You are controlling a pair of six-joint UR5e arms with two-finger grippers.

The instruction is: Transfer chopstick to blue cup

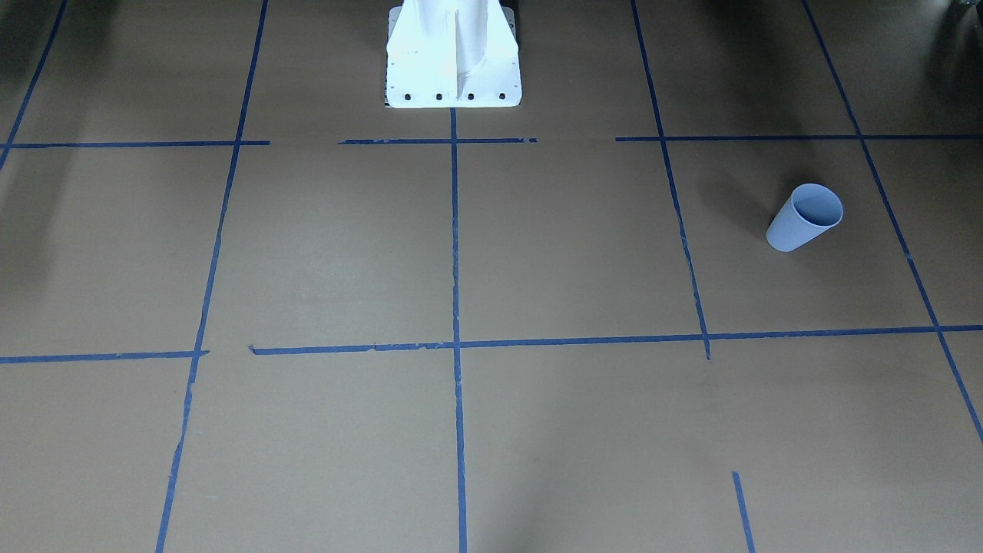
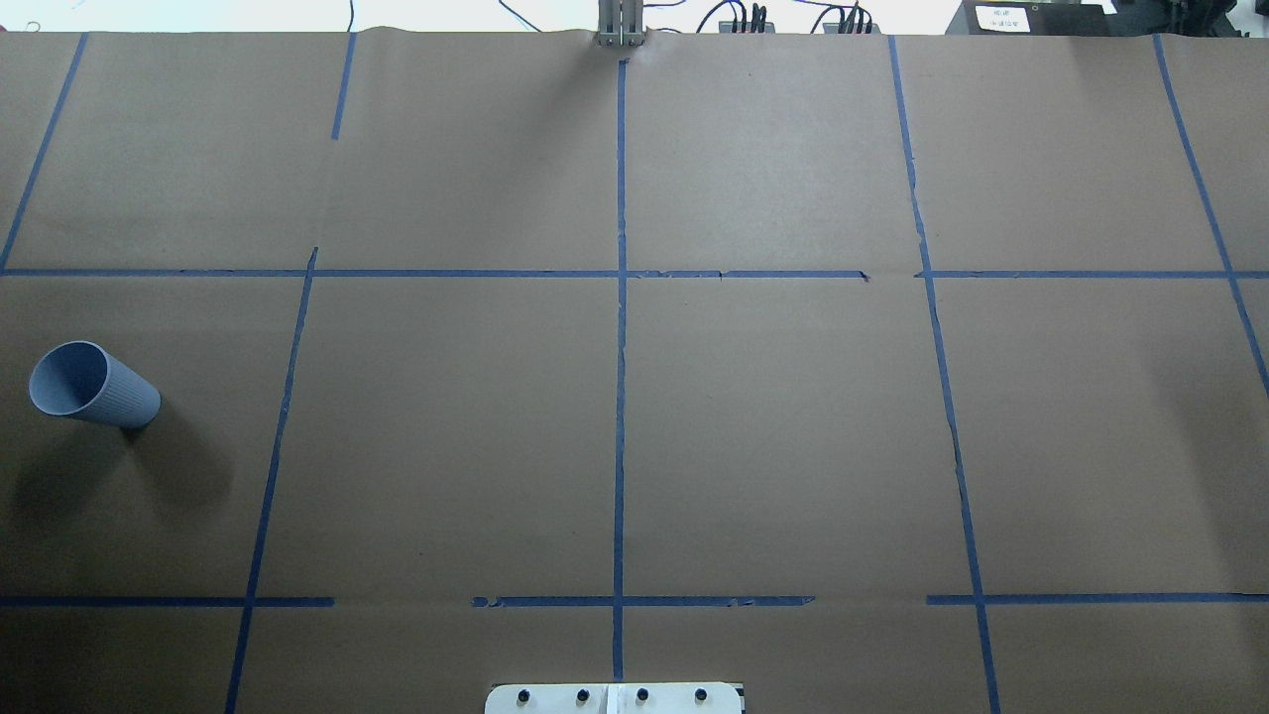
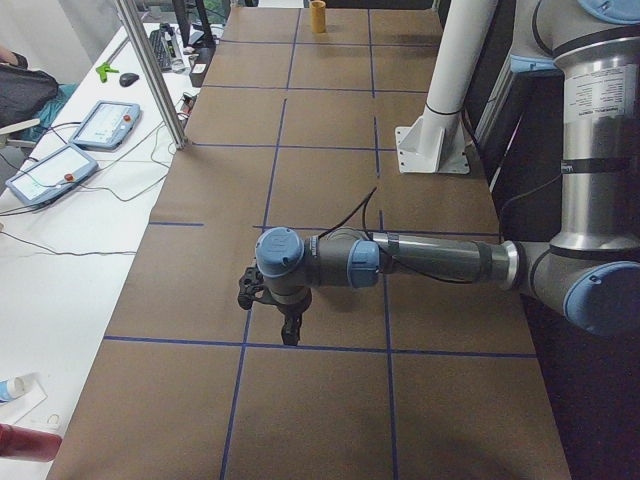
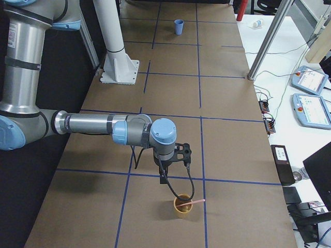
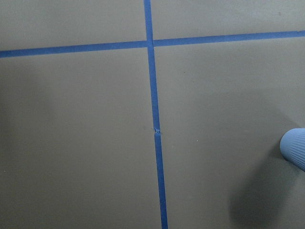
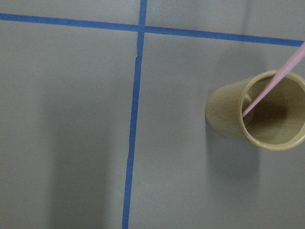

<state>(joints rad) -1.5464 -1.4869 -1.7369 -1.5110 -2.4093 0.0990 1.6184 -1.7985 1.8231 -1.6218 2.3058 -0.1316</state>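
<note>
chopstick (image 4: 195, 201) leans in tan cup (image 4: 182, 210), near right gripper (image 4: 162, 181).

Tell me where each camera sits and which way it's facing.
Front-facing: across the table, facing the white base; blue cup right.
Overhead: behind the robot, looking forward; base edge, same blue cup left.
Exterior left: table's left end; near left arm.
Exterior right: opposite end; right arm, chopstick in tan cup.
Left wrist: straight down; blue cup's edge, no robot part.
Right wrist: down on chopstick in tan cup.
</note>
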